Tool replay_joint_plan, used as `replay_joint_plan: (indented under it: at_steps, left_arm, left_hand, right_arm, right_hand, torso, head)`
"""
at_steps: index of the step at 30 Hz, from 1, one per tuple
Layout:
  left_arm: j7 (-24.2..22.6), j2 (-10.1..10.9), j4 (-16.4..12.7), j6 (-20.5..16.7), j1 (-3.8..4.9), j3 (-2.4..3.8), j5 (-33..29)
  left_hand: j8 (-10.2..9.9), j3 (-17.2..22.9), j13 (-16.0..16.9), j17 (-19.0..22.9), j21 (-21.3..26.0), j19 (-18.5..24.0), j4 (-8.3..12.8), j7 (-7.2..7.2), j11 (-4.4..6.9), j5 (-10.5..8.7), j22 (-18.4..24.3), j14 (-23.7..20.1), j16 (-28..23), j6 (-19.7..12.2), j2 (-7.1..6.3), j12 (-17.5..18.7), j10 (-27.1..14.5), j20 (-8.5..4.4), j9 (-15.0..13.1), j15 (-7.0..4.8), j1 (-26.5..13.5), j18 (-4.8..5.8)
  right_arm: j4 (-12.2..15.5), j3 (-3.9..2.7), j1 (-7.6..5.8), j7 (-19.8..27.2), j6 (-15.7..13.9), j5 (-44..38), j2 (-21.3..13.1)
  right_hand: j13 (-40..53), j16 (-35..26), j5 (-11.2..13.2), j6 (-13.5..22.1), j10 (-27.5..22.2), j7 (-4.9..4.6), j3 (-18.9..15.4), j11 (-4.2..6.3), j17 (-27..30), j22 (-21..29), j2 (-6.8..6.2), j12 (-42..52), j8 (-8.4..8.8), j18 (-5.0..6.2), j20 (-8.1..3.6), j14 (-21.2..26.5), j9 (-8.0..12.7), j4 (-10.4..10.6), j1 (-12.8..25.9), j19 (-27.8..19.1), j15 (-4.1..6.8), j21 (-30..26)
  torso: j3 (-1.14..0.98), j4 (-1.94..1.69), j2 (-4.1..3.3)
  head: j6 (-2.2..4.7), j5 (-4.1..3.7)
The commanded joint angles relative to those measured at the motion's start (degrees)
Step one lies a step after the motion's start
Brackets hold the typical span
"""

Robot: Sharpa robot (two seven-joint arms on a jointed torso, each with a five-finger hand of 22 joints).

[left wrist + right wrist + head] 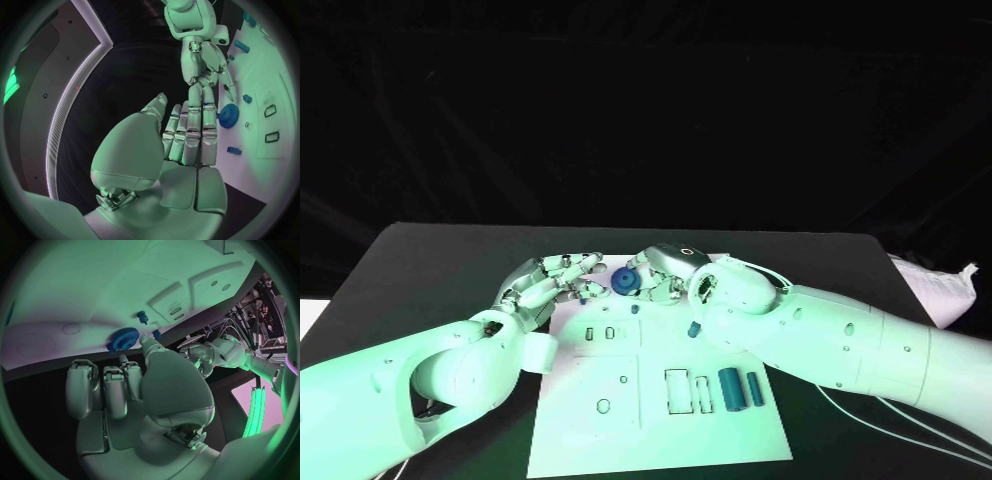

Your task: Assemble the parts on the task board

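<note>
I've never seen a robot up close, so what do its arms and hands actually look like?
Both arms are smooth, rounded white shells with small dark screw holes. The left hand and right hand are silver metal, with jointed, segmented fingers and a broad smooth palm. Thin pale cables trail beside the right arm.

The board (625, 420) is white, on a black table (430, 260). The gear (627, 280) and bars (731, 386) are blue. Both hands (545, 283) (668, 262) are silver on white arms.
</note>
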State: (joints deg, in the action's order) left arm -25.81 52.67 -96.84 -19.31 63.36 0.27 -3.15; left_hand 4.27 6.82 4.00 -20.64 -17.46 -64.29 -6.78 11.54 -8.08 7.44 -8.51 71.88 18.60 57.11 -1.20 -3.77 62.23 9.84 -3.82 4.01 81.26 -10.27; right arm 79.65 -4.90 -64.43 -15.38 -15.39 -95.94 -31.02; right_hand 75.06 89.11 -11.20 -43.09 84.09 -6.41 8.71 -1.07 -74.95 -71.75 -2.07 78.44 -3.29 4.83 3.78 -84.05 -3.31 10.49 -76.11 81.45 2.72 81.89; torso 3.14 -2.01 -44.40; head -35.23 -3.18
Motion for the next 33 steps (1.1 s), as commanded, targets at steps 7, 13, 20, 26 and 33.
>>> replay_joint_plan:
  at_steps: [7, 13, 20, 26, 33]
  left_arm:
    - [-0.47, -0.12, -0.04, 0.77, 0.03, 0.04, -0.13]
    - [-0.42, -0.14, -0.01, 0.73, 0.03, 0.04, -0.13]
    - [-0.41, -0.13, 0.00, 0.71, 0.03, 0.04, -0.13]
    - [-0.38, -0.19, 0.02, 0.76, 0.03, 0.04, -0.18]
    - [-0.39, -0.02, 0.06, 0.78, 0.03, 0.04, -0.19]
  left_hand:
    - [-0.33, -0.11, -0.09, -0.07, 0.29, -0.32, 0.31, 0.34, -0.14, -0.14, -0.10, -0.30, 0.21, -0.21, 0.43, 0.06, -0.29, 0.00, 0.08, -0.08, 0.06, 0.01]
    - [-0.32, -0.02, -0.08, -0.19, 0.31, -0.31, 0.38, 0.32, -0.13, -0.15, -0.10, -0.37, 0.23, -0.18, 0.46, 0.03, -0.27, -0.01, 0.06, -0.08, 0.07, 0.01]
    - [-0.32, -0.02, -0.08, -0.19, 0.31, -0.31, 0.38, 0.32, -0.13, -0.15, -0.10, -0.37, 0.23, -0.18, 0.46, 0.03, -0.27, -0.01, 0.06, -0.08, 0.07, 0.01]
    - [-0.32, -0.02, -0.08, -0.19, 0.31, -0.31, 0.38, 0.32, -0.13, -0.15, -0.10, -0.37, 0.23, -0.18, 0.46, 0.03, -0.27, -0.01, 0.06, -0.08, 0.07, 0.01]
    - [-0.32, -0.02, -0.08, -0.19, 0.31, -0.31, 0.38, 0.32, -0.13, -0.15, -0.10, -0.37, 0.23, -0.18, 0.46, 0.03, -0.27, -0.01, 0.06, -0.08, 0.07, 0.01]
  right_arm:
    - [-2.05, 0.05, -0.10, -1.52, 4.35, -1.61, 2.07]
    - [-3.19, 0.08, -0.09, -2.08, 5.45, -1.25, 2.79]
    - [-3.43, 0.09, -0.03, -3.28, 0.23, -1.40, 2.82]
    - [-2.01, 0.08, 0.34, -0.58, -9.52, -0.95, 1.59]
    - [2.25, -0.61, 0.74, 10.56, -16.09, 7.12, -4.52]
  right_hand:
    - [6.61, 0.23, 0.42, -1.89, 0.78, 0.55, -0.23, 0.94, -13.58, -0.16, 1.44, 0.52, -0.28, -1.13, -1.07, -5.64, -0.27, 0.34, 1.08, -0.01, 1.00, 0.20]
    - [6.66, 0.19, 0.41, -4.49, 0.83, 0.36, -0.56, 0.60, -13.50, -0.16, 2.33, 0.46, -0.41, -1.15, -1.13, -5.63, -0.42, 1.47, 2.85, 0.01, 0.85, 0.17]
    - [6.75, 0.19, 0.35, -2.95, 0.86, -0.38, -1.16, -0.71, -13.50, -0.26, 2.46, 0.47, -0.04, -1.21, -0.46, -5.63, -0.19, 2.23, 4.18, 0.08, -0.21, 0.20]
    - [6.90, 0.19, -0.31, -2.97, 0.89, -1.03, -0.91, -1.41, -13.50, -0.46, 2.29, 0.59, -0.10, -1.23, 0.29, -5.63, -0.21, 1.37, 3.36, 0.20, -0.93, 0.31]
    - [6.37, -0.06, 1.35, -5.02, 0.38, -1.47, -0.24, -1.80, -12.94, -0.40, 1.47, -0.30, -0.34, -1.19, 0.76, -5.51, -0.38, -0.51, 1.49, 0.13, -1.32, 0.26]
  torso:
    - [-0.07, 0.04, -0.07]
    - [-0.09, 0.03, -0.07]
    - [-0.07, 0.14, -0.08]
    - [-0.14, 0.21, -0.02]
    - [-0.14, 0.27, 0.04]
  head:
    - [-0.04, -0.07]
    - [-0.14, 0.12]
    - [-0.27, 0.18]
    - [-0.12, 0.14]
    - [0.15, 0.11]
